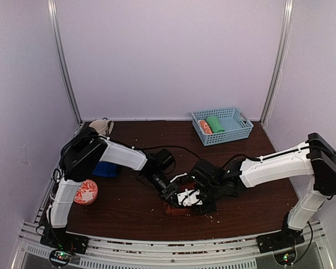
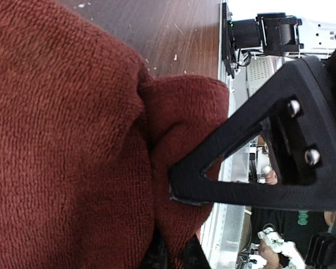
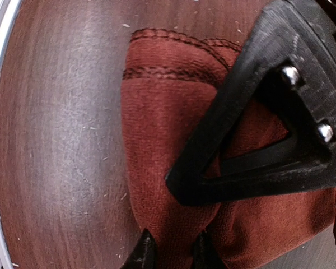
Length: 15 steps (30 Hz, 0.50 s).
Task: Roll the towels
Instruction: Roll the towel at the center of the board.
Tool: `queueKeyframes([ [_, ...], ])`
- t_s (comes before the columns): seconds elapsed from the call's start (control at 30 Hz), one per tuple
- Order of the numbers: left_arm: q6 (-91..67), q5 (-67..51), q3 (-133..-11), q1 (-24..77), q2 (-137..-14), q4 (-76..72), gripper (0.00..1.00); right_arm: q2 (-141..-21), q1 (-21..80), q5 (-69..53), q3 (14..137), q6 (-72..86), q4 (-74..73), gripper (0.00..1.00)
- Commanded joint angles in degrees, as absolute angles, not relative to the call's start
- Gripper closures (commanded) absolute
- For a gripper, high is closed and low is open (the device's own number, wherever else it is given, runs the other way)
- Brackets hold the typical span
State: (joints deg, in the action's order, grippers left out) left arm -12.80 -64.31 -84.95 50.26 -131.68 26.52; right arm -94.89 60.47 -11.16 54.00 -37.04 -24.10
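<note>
The rust-brown towel (image 1: pixel 175 211) lies bunched and partly rolled on the dark wooden table near the front middle. It fills the left wrist view (image 2: pixel 61 140) and shows in the right wrist view (image 3: pixel 162 112), where its stitched hem lies at the top. My left gripper (image 1: pixel 172 193) (image 2: pixel 176 221) is shut on a fold of it. My right gripper (image 1: pixel 195 199) (image 3: pixel 173 221) meets it from the right and is closing on the towel's end. The royal blue towel (image 1: pixel 107 170) lies at the left, mostly hidden behind my left arm.
A blue basket (image 1: pixel 238 126) at the back right holds a green rolled towel (image 1: pixel 215 124) and an orange-and-white rolled towel (image 1: pixel 205 126). A red-and-white patterned object (image 1: pixel 85 191) sits at the left front. A beige object (image 1: pixel 103 126) lies at the back left.
</note>
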Motion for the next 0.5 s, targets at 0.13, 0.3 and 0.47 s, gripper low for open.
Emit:
queueKeyframes([
  [0.13, -11.05, -42.13, -78.98, 49.18, -118.34, 20.98, 0.69, -96.54, 60.37, -24.13, 56.2, -37.19, -34.12, 0.91],
  [0.3, -11.74, -25.51, -67.47, 49.0, -100.3, 10.42, 0.64, -100.81, 58.48, -35.75, 60.74, -35.47, -42.65, 0.95],
  [0.47, -8.36, -8.38, -50.34, 53.26, -84.55, -4.02, 0.62, -108.85, 53.33, -44.5, 67.6, -34.37, -49.38, 0.97],
])
